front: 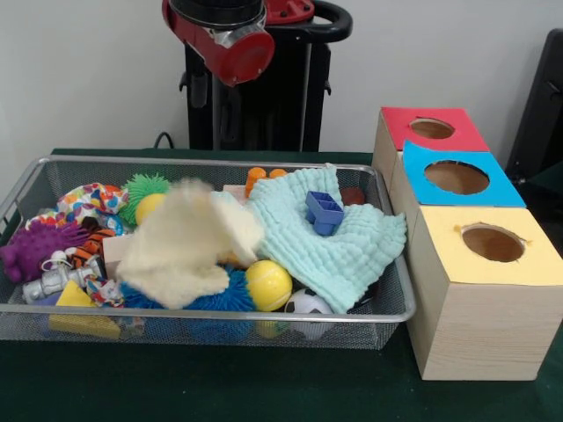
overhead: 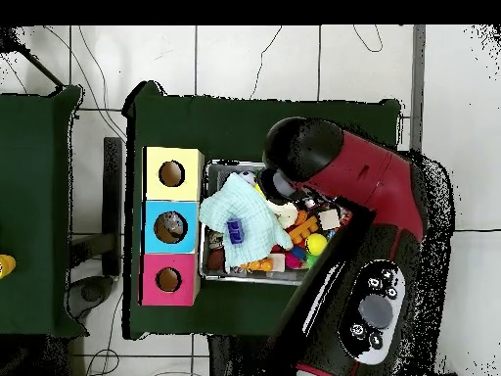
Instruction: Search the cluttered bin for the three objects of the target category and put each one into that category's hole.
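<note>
A wire mesh bin (front: 211,315) sat crowded on the green table (front: 176,387), just left of a row of three wooden boxes. The nearest box had a yellow top (front: 493,246), the middle a blue top (front: 457,178) and the farthest a red top (front: 431,129), each cut with one round hole. A pale cream cloth (front: 189,246) was falling, blurred, over the middle of the bin, beside a mint-green washcloth (front: 334,242) spilling over the right rim. A small blue block (front: 324,212) rested on the washcloth. A yellow ball (front: 268,285) lay near the front wall, beside a blue spiky ball (front: 220,299); a purple spiky toy (front: 35,249) filled the left end. The red arm (front: 230,40) hung above the far side. Its gripper could not be made out, so whether it held anything could not be told.
</note>
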Available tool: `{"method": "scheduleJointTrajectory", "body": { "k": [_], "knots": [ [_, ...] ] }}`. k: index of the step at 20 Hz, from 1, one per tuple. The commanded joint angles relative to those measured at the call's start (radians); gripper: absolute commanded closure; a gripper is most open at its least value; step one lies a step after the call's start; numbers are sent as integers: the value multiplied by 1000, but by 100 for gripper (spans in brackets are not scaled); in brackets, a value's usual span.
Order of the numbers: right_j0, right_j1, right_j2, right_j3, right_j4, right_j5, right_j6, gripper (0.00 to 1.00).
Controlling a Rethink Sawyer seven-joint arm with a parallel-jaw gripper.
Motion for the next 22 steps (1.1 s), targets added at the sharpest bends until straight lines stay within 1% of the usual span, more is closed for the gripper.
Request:
{"method": "scheduleJointTrajectory", "body": {
  "k": [1,8,12,16,19,22],
  "knots": [
    [-13,32,79,73,40,-109,227,0],
    [-47,38,90,60,28,-96,169,0],
    [-82,46,98,53,6,-103,106,0],
    [-107,48,102,54,-27,-136,46,0],
    [-126,43,113,73,-45,-179,6,0],
    [-145,39,134,103,-46,-219,-12,0]
  ]
}}
